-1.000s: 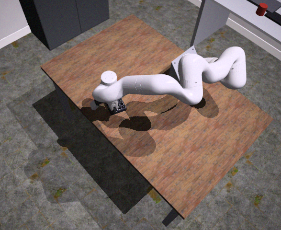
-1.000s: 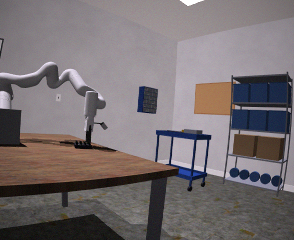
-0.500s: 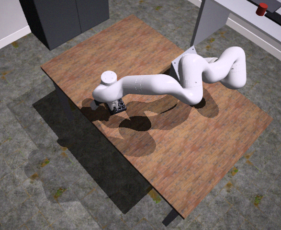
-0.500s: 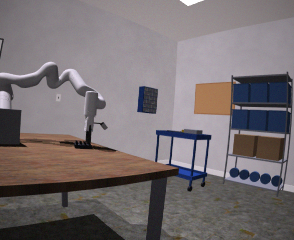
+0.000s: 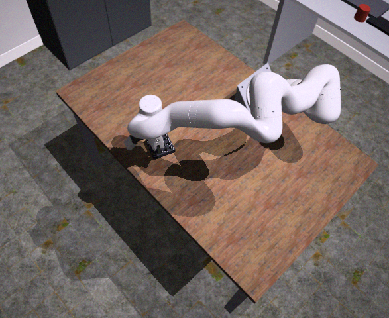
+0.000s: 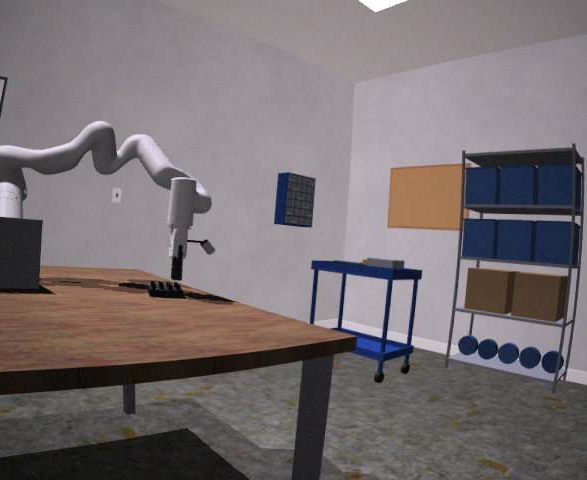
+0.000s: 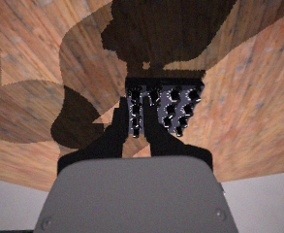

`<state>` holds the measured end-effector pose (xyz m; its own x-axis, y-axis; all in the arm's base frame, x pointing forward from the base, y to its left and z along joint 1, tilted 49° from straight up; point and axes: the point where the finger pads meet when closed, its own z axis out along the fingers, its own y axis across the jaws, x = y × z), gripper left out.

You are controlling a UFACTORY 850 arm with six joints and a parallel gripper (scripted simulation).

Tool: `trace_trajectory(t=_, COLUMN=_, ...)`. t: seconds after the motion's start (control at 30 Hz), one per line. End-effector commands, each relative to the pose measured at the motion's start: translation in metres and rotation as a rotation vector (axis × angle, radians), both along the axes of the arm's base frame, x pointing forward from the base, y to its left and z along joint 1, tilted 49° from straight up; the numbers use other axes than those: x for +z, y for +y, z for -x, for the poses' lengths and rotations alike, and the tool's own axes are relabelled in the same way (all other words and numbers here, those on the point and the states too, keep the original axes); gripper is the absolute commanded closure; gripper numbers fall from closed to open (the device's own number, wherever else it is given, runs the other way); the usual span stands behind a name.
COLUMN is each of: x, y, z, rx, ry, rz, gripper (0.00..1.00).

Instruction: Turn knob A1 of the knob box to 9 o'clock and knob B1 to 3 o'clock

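Knob box point(image 5: 171, 150) point(image 6: 165, 295) point(image 7: 166, 82) on one table point(image 5: 256, 205) point(image 6: 153, 330) point(image 7: 238, 121), below one gripper point(image 5: 157, 142) point(image 6: 177, 277) point(image 7: 135, 105).

Top steeply overhead, exterior low sideways, wrist close

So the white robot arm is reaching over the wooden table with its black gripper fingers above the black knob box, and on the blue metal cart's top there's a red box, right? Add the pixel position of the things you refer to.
Not quite: the box on top of the blue metal cart point(image 6: 352, 268) is grey point(image 6: 385, 262), as the exterior view shows.
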<state>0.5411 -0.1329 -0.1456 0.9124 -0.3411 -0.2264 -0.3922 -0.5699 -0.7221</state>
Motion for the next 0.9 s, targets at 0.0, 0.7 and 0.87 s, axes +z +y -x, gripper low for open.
trace_trajectory(t=0.0, x=0.0066, y=-0.0078, z=0.0004, rx=-0.001, ry=-0.001, rz=0.001, gripper=0.81)
trace_trajectory(t=0.7, x=0.0131, y=-0.0153, z=0.0016, rx=-0.001, ry=-0.001, rz=0.001, gripper=0.81)
trace_trajectory(t=0.87, x=0.0132, y=-0.0154, z=0.0016, rx=-0.010, ry=0.010, rz=-0.001, gripper=0.81)
